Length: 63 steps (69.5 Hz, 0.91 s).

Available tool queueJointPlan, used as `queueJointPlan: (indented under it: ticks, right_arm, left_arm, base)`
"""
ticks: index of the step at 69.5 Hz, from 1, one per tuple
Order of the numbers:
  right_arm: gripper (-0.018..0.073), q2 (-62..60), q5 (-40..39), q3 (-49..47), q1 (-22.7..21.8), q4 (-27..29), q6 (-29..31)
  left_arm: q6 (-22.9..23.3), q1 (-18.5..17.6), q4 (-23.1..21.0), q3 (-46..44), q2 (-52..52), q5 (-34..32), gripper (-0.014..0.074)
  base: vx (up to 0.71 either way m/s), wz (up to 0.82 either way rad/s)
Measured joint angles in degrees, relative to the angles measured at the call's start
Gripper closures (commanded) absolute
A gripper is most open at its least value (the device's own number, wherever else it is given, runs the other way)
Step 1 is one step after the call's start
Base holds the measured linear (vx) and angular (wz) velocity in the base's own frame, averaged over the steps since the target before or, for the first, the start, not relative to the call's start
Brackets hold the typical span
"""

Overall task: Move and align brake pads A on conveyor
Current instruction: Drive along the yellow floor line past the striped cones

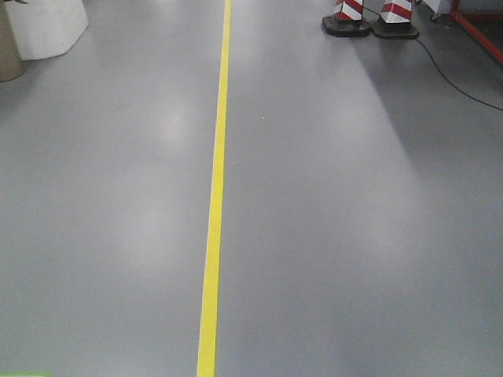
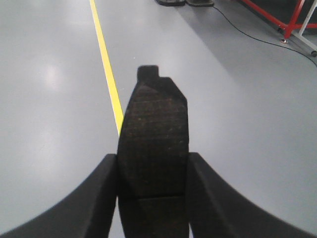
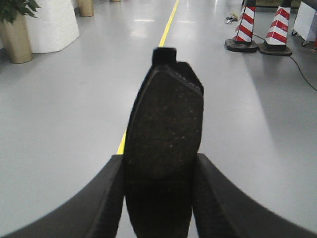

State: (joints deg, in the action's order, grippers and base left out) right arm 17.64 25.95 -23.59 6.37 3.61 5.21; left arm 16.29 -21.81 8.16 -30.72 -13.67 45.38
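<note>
Two dark grey, curved oblong pads: first brake pad (image 2: 153, 124) pinched in the left gripper (image 2: 152, 171), second brake pad (image 3: 166, 119) pinched in the right gripper (image 3: 158, 173), each jutting forward past the jaws, above grey floor (image 1: 354, 236).

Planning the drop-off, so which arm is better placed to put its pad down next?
Neither stands out. The left gripper clamps the left pad, the right gripper the right pad, both alike over the floor; no conveyor shows.
</note>
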Motion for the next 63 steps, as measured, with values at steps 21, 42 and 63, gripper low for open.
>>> queueJointPlan:
  ticks: [21, 42, 63]
  right_arm:
    - [0.0565, 0.0, 0.1, 0.0, 0.0, 0.0, 0.0]
    - [0.0565, 0.0, 0.0, 0.0, 0.0, 0.0, 0.0]
    - [0.0565, 0.0, 0.0, 0.0, 0.0, 0.0, 0.0]
  left_arm:
    - [0.0, 0.0, 0.0, 0.0, 0.0, 0.0, 0.0602]
    - [0.0, 0.0, 0.0, 0.0, 0.0, 0.0, 0.0602]
    - [0.0, 0.0, 0.0, 0.0, 0.0, 0.0, 0.0602]
  base:
    - [0.75, -0.04]
    - [0.8, 0.11]
    - [0.81, 0.04]
